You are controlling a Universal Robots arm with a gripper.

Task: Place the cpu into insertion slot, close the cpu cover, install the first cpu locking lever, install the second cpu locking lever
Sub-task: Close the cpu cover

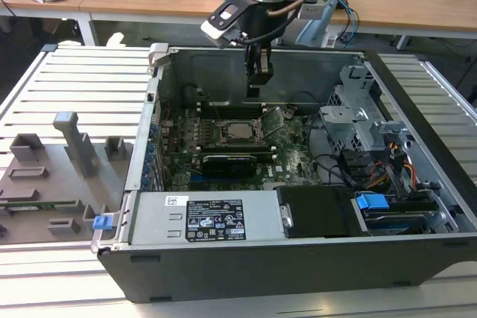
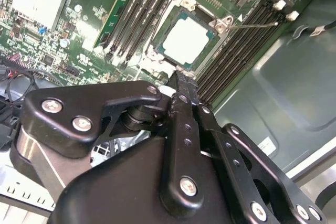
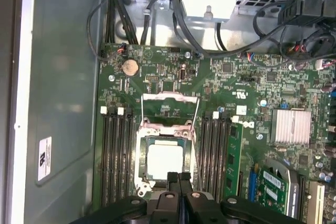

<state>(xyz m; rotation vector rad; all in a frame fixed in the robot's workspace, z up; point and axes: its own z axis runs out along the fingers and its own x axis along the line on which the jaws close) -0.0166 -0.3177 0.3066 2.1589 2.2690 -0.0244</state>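
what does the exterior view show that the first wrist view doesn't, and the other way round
Exterior view: the whole open case, its labelled power supply and a grey fixture tray on that view's left. First wrist view: the coin battery and a finned heatsink. Both: the cpu in the insertion slot, with the shut gripper above it.

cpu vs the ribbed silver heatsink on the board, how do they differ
The cpu has a smooth flat top; the heatsink is finned. The cpu sits in the insertion slot between memory slots; the heatsink stands on open board beyond them. The cpu lies close to the tips of the shut gripper; the heatsink is well apart from it. Both are silvery, roughly square, on the green motherboard.
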